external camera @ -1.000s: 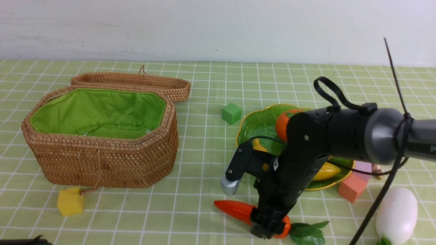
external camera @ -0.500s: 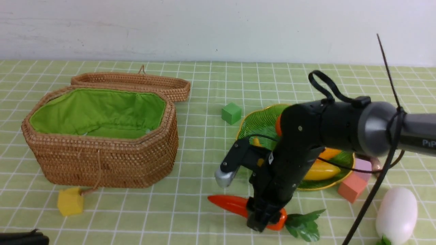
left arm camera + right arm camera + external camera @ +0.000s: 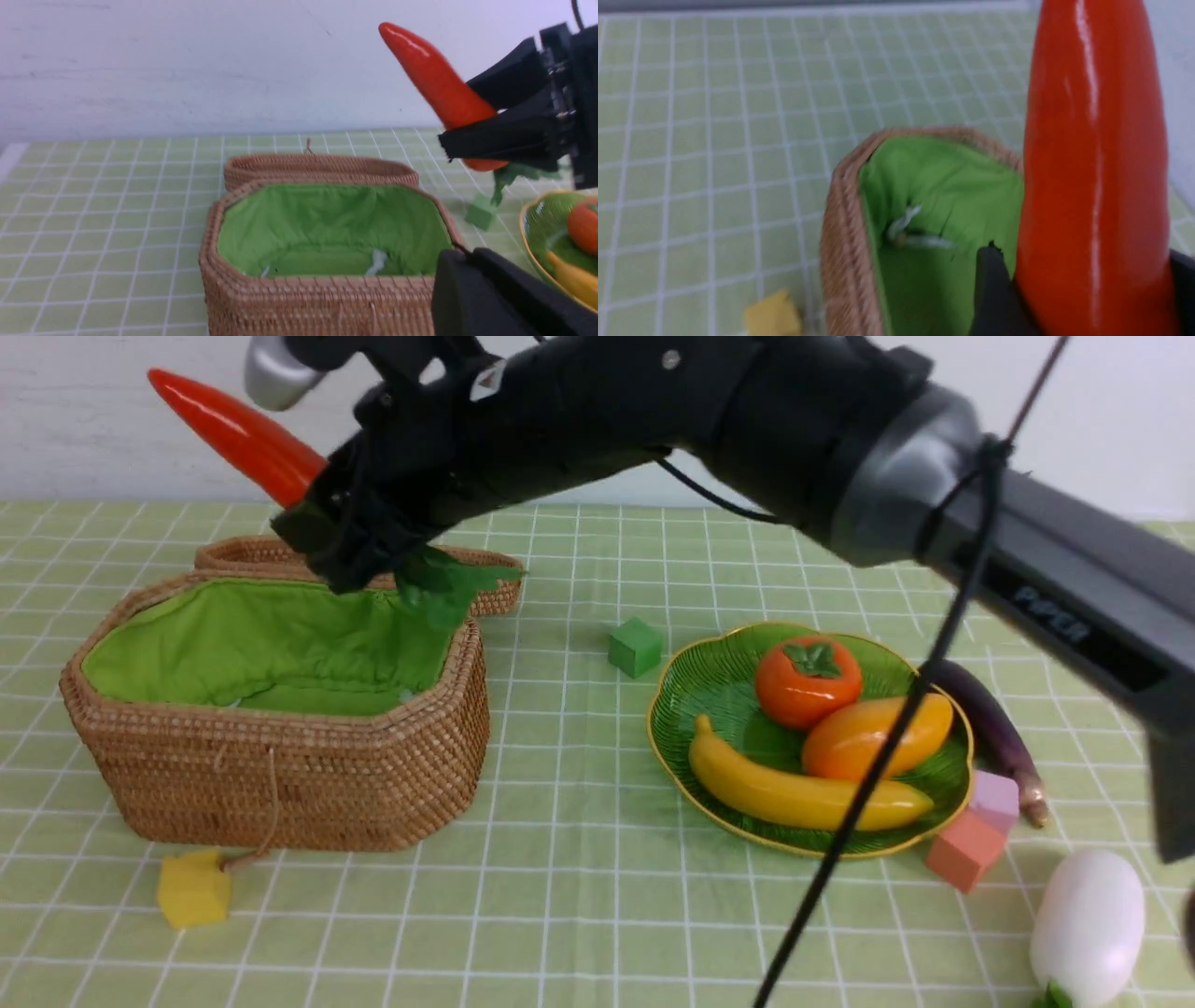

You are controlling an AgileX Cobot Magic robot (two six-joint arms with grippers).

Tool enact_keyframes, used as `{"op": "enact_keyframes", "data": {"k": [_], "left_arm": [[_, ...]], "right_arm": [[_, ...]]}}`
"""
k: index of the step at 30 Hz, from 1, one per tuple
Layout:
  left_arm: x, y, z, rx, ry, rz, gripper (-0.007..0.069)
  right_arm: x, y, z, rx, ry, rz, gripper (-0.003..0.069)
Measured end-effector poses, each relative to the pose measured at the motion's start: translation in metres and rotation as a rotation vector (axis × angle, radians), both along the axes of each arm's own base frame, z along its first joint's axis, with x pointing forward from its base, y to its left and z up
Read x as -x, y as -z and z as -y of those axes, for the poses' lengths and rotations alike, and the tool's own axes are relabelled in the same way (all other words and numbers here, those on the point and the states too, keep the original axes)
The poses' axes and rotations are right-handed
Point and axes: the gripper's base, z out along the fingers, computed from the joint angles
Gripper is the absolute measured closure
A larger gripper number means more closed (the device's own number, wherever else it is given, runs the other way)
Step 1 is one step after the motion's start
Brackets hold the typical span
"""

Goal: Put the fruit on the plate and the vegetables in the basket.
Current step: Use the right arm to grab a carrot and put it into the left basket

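Carrot [image 3: 235, 435] hangs above basket [image 3: 280, 784], green cube [image 3: 635, 647] nearby.

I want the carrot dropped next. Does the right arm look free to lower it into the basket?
Probably yes. The right gripper holds the carrot high by the open basket. The lid lies flat behind, and nothing visible blocks the opening.

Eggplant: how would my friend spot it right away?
Find the green plate holding the fruit, on the right side of the table. The eggplant lies on the cloth along the plate's right edge, its tip by a lilac block. It is the only long, dark purple thing; the radish nearby is fat and white.
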Motion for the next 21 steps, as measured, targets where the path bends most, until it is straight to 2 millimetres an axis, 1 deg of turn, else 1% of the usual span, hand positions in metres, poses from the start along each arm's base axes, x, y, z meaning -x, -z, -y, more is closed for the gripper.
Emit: {"op": "enact_keyframes", "data": {"k": [2, 3, 4, 6, 8, 10, 13, 14, 15, 16, 17, 18, 20, 21], "left_arm": [[0.000, -0.002, -0.001, 0.006, -0.008, 0.017, 0.0638], [0.000, -0.002, -0.001, 0.011, -0.011, 0.023, 0.0638], [0.000, -0.003, -0.001, 0.010, -0.012, 0.024, 0.0638], [0.000, -0.003, -0.001, 0.012, -0.013, 0.024, 0.0638], [0.000, -0.003, -0.001, 0.012, -0.013, 0.024, 0.0638], [0.000, -0.003, -0.001, 0.012, -0.013, 0.024, 0.0638], [0.000, -0.003, -0.001, 0.012, -0.011, 0.025, 0.0638], [0.000, -0.003, -0.001, 0.012, -0.012, 0.025, 0.0638], [0.000, -0.003, -0.001, 0.012, -0.011, 0.026, 0.0638], [0.000, -0.003, -0.001, 0.012, -0.010, 0.026, 0.0638], [0.000, -0.003, 0.000, 0.014, -0.006, 0.028, 0.0638], [0.000, -0.003, 0.000, 0.018, -0.001, 0.028, 0.0638], [0.000, -0.003, 0.002, 0.033, 0.016, 0.022, 0.0638], [0.000, -0.003, 0.003, 0.044, 0.032, 0.020, 0.0638]], "right_arm": [[-0.009, 0.008, -0.007, -0.020, 0.011, 0.021, 0.0285], [-0.021, 0.020, -0.016, -0.044, 0.030, 0.044, 0.0285], [-0.026, 0.026, -0.019, -0.051, 0.034, 0.053, 0.0285], [-0.037, 0.048, -0.028, -0.043, 0.034, 0.054, 0.0285], [-0.042, 0.062, -0.033, -0.032, 0.031, 0.053, 0.0285], [-0.045, 0.073, -0.035, -0.017, 0.030, 0.047, 0.0256], [-0.045, 0.077, -0.036, -0.008, 0.028, 0.047, 0.0163], [-0.045, 0.077, -0.036, -0.003, 0.022, 0.044, 0.0071], [-0.043, 0.075, -0.036, 0.002, 0.013, 0.040, 0.0018], [-0.043, 0.074, -0.035, 0.002, 0.011, 0.038, 0.0013], [-0.039, 0.071, -0.034, 0.020, -0.007, 0.008, -0.0008], [-0.035, 0.067, -0.032, 0.036, -0.019, -0.019, -0.0011], [-0.027, 0.057, -0.026, 0.078, -0.028, -0.072, 0.0001], [-0.023, 0.052, -0.022, 0.111, -0.024, -0.122, 0.0018]]}}
